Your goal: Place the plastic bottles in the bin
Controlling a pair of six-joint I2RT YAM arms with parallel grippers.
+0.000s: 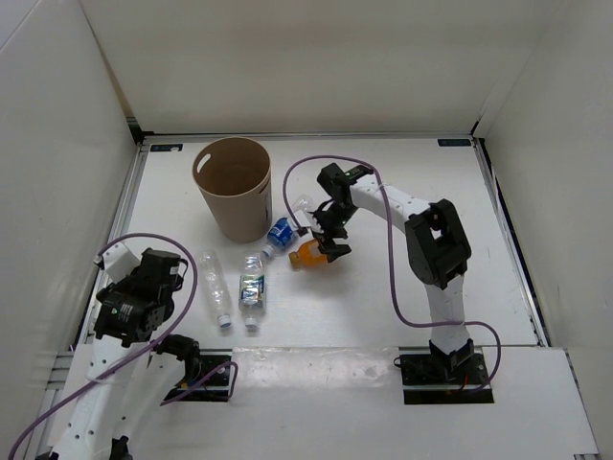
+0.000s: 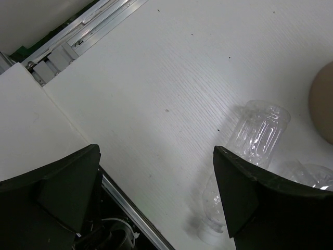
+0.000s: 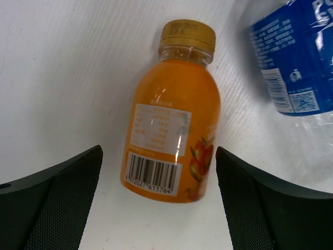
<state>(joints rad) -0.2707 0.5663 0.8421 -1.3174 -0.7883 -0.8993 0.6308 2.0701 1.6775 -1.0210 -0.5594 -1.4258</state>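
On the white table (image 1: pixel 383 316), the small orange plastic bottle (image 3: pixel 174 138) lies just right of the tall tan round bin (image 1: pixel 235 206). My right claw (image 3: pixel 158 156) hangs spread wide astride it. I'd lower squarely and pinch mid-body, not the cap.

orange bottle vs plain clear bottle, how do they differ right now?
The orange bottle is orange, with a gold cap and a printed label; the plain clear bottle is see-through and unlabelled. The orange bottle is shorter and squatter, the plain clear bottle longer. The orange bottle lies between the right gripper's open fingers; the plain clear bottle lies nearer the left arm. Both lie flat on the table.
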